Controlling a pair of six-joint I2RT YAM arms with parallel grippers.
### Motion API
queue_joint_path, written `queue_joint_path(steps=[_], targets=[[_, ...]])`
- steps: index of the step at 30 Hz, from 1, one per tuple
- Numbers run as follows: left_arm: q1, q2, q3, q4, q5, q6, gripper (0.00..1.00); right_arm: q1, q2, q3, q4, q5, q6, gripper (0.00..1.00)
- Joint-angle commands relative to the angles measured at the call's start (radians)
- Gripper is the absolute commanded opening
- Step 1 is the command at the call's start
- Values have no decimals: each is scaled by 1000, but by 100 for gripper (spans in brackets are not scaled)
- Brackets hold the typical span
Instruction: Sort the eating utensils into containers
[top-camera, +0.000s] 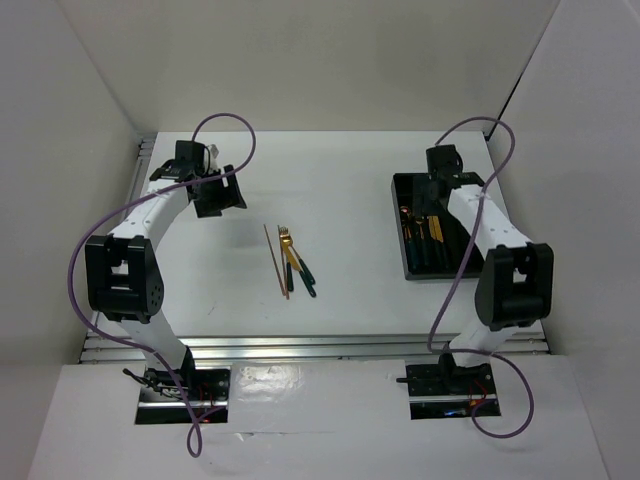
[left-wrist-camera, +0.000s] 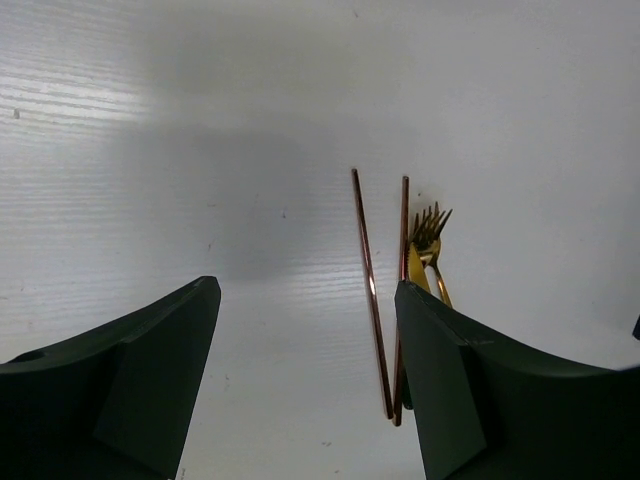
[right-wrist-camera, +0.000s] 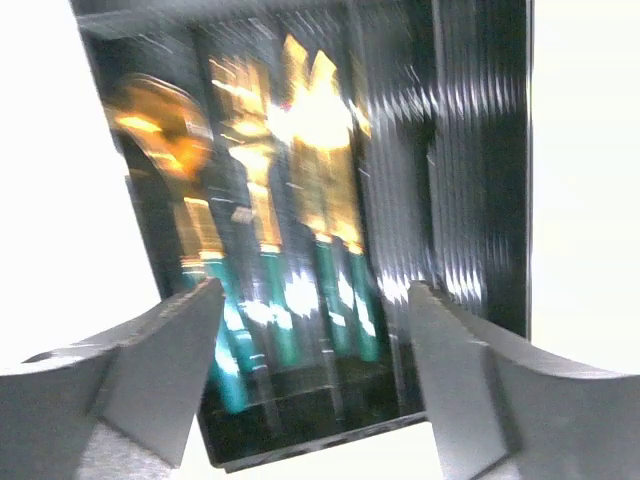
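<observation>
Two brown chopsticks lie mid-table beside gold forks with teal handles. In the left wrist view the chopsticks and fork heads lie just ahead of the right finger. My left gripper is open and empty, up and left of them. The black divided tray sits at the right and holds several gold and teal utensils. My right gripper is open and empty above the tray's far end; its blurred wrist view shows the tray with the utensils inside.
White walls close in the table on the left, back and right. An aluminium rail runs along the near edge by the arm bases. Purple cables loop above both arms.
</observation>
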Motion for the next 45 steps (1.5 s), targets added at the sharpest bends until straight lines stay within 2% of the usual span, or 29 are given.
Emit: queue_joint_path(steps=[1, 2, 4, 11, 16, 23, 27, 30, 33, 39, 41, 45], targets=[[7, -46, 13, 32, 72, 17, 85, 37, -150, 35, 117, -146, 42, 85], [7, -60, 2, 43, 81, 17, 85, 50, -169, 13, 132, -184, 53, 94], [7, -69, -10, 54, 112, 26, 85, 83, -209, -7, 169, -218, 88, 100], [7, -155, -68, 98, 160, 17, 85, 162, -209, -77, 259, -379, 157, 100], [-77, -209, -79, 77, 49, -18, 85, 229, -137, -77, 295, -467, 169, 100], [-222, -299, -192, 77, -92, -131, 85, 390, -89, -77, 313, -464, 159, 80], [-234, -336, -206, 25, -153, -153, 85, 501, -80, -129, 313, -381, 201, 71], [-234, -347, -167, -17, -247, -132, 85, 580, -100, -171, 338, -381, 246, 65], [-203, -367, -128, -29, -284, -132, 87, 656, -100, -215, 362, -369, 289, 59], [-122, -356, -127, 3, -180, -141, 88, 801, -69, -235, 373, -300, 323, 52], [-110, -347, -136, 3, -169, -150, 88, 824, -31, -226, 373, -268, 333, 47], [-71, -358, -182, 43, -121, -161, 88, 846, 26, -208, 362, -240, 360, 44]])
